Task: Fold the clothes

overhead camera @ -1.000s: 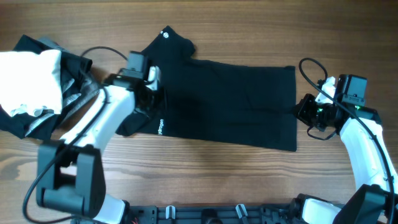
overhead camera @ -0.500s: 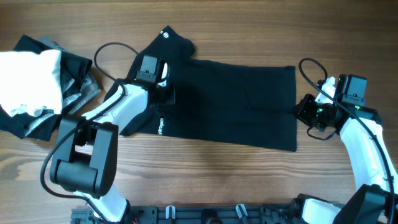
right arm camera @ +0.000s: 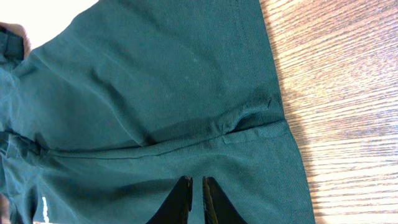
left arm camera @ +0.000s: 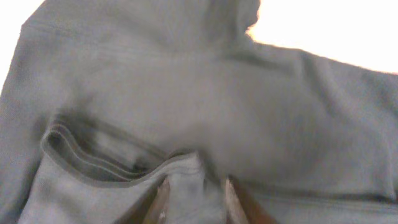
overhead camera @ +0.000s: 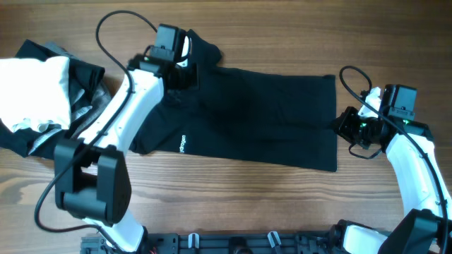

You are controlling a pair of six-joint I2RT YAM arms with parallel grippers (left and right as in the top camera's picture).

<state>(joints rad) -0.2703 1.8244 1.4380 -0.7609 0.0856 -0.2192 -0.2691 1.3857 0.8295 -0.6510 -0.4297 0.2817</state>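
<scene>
The large black shirt lies spread across the middle of the table, with its white lettering near the front left. My left gripper is at the shirt's far left corner, closing on a fold of its fabric that sits between the fingers. My right gripper is at the shirt's right edge. Its jaws are nearly together, empty above the fabric. A pile of folded pieces lies at the far left: white, black and grey.
Bare wooden table shows in front of the shirt and along the far edge. The left arm's cable loops above the table at the back left. The right arm's base stands at the right edge.
My left gripper has moved toward the far edge of the table. The right arm has not moved.
</scene>
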